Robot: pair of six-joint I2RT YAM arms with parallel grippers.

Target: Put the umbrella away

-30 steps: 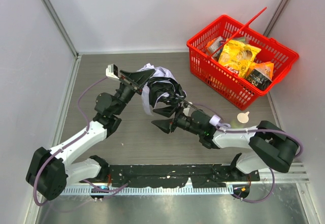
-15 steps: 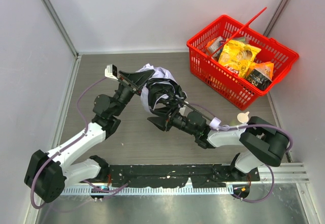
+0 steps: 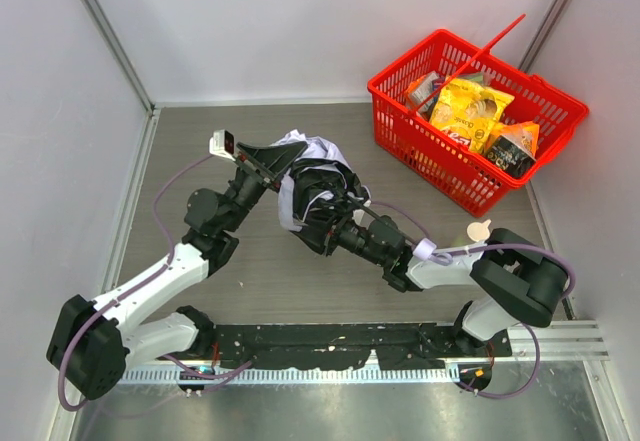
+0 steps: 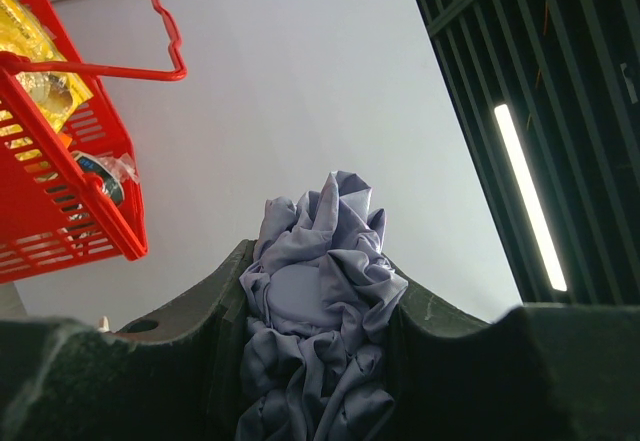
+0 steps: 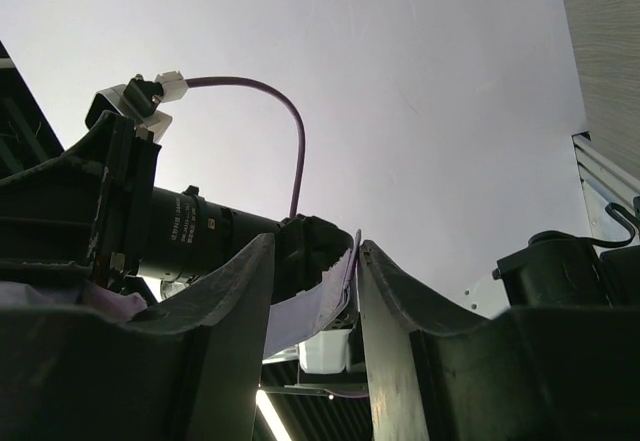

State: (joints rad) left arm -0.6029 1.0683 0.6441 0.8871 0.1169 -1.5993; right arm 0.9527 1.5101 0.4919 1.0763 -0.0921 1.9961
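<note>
The umbrella (image 3: 312, 173) is not in the basket (image 3: 425, 156). It is a crumpled bundle to the left of the basket, a little nearer the arm bases, and it does not touch the basket. The bundle is held well clear of the table (image 3: 250, 281). Pale lavender fabric shows on the top and on the side facing away from the basket. The darker underside faces the basket and the near edge.

The left jaws come at the bundle from the side away from the basket. In the left wrist view a thick wad of bunched lavender fabric (image 4: 320, 311) fills the gap between the two fingers and rises past their tips, so these jaws grip the umbrella.

The right jaws reach the bundle from the near side, below the basket's left corner, with their tips buried in the dark folds. In the right wrist view the gap is narrow. A lavender strip (image 5: 320, 306) sits in it but does not fill it, so these jaws are not yet closed on the umbrella.

The basket holds yellow snack bags (image 3: 470, 111).
</note>
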